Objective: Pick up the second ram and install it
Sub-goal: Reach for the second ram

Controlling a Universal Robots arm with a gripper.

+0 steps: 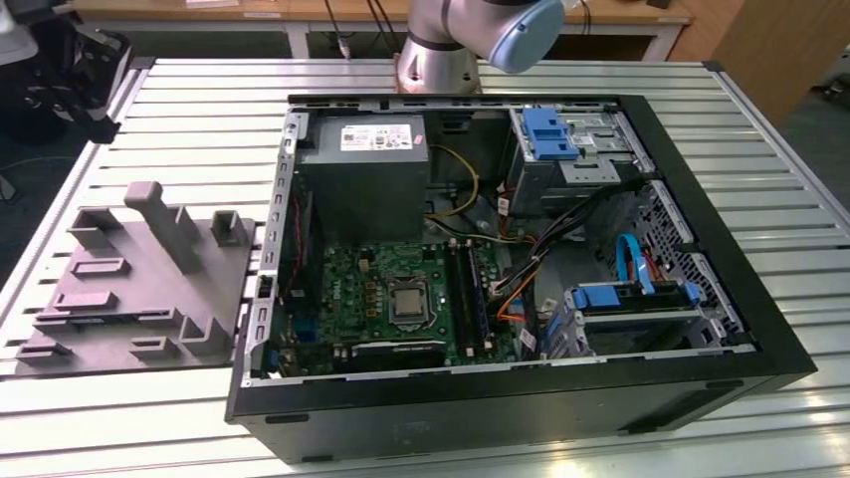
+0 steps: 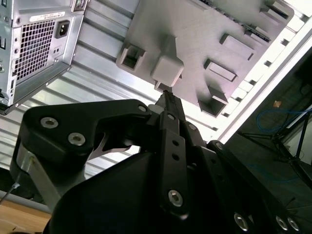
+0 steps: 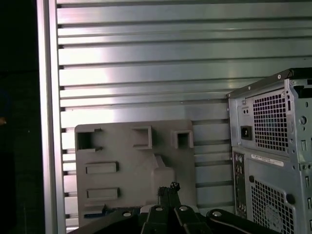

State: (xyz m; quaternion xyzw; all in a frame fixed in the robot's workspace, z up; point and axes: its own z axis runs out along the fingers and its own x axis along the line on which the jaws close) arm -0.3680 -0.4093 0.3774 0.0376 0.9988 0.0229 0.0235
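– Second ram [image 3: 94, 213]: where does it lie?
– It is judged to be the dark bluish strip seated in a groove of the grey fixture [image 3: 131, 161]. The fixture rests on the bench [image 3: 146, 73] beside the computer case [image 3: 273, 146]. The identification is not certain, because the arm's own body hides part of the groove.
– State of the jaws?
– In the first wrist view the jaws are closed on each other with nothing between them. They hang above the fixture, over its raised block [image 2: 167, 68].
– Direction from jaws to strip?
– Across the fixture, toward the exterior view's near side. The jaws are over the half nearer the case's rear panel. The strip is in the half toward the exterior view's near side.
– Long axis?
– It runs toward and away from the rear panel, so it points at the case rather than along it.
– Any contact?
– None. The jaws and the strip are well apart, and the second ram is not yet picked up.
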